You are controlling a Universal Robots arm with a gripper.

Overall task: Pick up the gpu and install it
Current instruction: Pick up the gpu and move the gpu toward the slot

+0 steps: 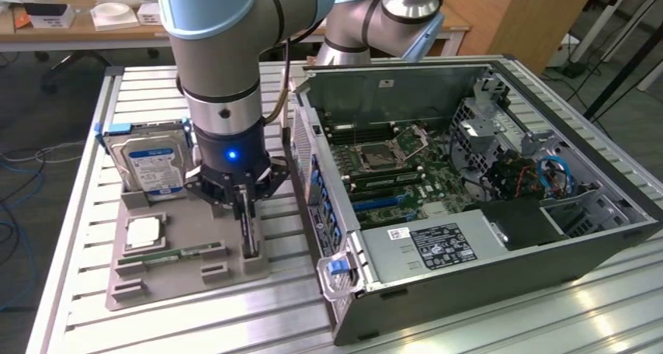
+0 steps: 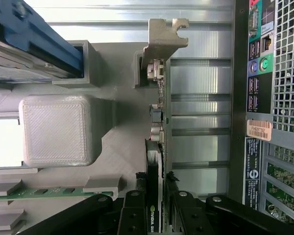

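I hang straight down over the grey tray (image 1: 176, 280) on the slatted metal table (image 1: 135, 90); my gripper (image 1: 241, 208) is clamped on the gpu (image 1: 250, 234), which stands on its long edge in a slot on the side of the tray nearest the computer case (image 1: 498, 237). In the wrist view my gripper (image 2: 155, 218) has one black finger (image 2: 132, 213) pressed to each face of the gpu (image 2: 154, 161); the card runs edge-on away from me, and its silver bracket (image 2: 162, 41) sits at the far end against a grey post of the tray (image 2: 122, 142). The gpu's lower edge is seated in the slot; it has not been lifted. On the same tray the hard drive (image 1: 154, 164) stands upright at the far end in the exterior view; the processor (image 1: 145, 231) lies flat near the middle; the RAM stick (image 1: 171, 255) lies just beside it, and its green edge (image 2: 49, 192) shows near my fingers. The case lies open on the exterior view's right, just beside the tray; its rear panel (image 2: 274, 73) faces the gpu.
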